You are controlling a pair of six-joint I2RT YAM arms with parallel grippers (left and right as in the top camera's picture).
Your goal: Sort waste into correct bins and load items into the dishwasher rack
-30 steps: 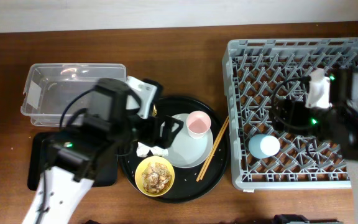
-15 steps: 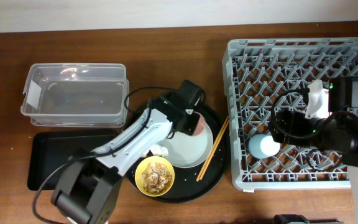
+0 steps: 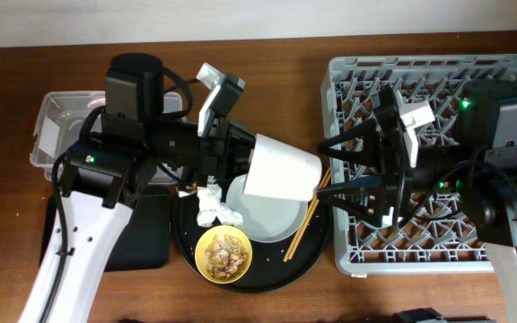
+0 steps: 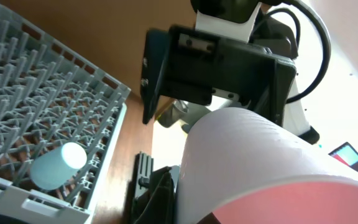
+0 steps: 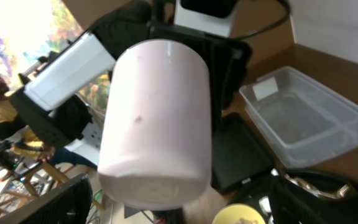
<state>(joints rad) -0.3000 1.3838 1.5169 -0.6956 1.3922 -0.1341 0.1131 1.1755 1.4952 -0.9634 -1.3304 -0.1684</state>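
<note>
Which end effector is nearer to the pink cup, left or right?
Left. The left end effector holds the pink cup; the right end effector is open just past its base, toward the dishwasher rack.

Overhead looks straight down; wrist cameras face each other, both close on the pink cup [image 3: 281, 168].

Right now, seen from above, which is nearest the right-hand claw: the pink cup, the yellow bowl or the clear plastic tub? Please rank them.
From the right gripper, in the overhead view:
1. pink cup, held up just before its open fingers.
2. yellow bowl, lower down, toward the front.
3. clear tub, far off at the left.
</note>
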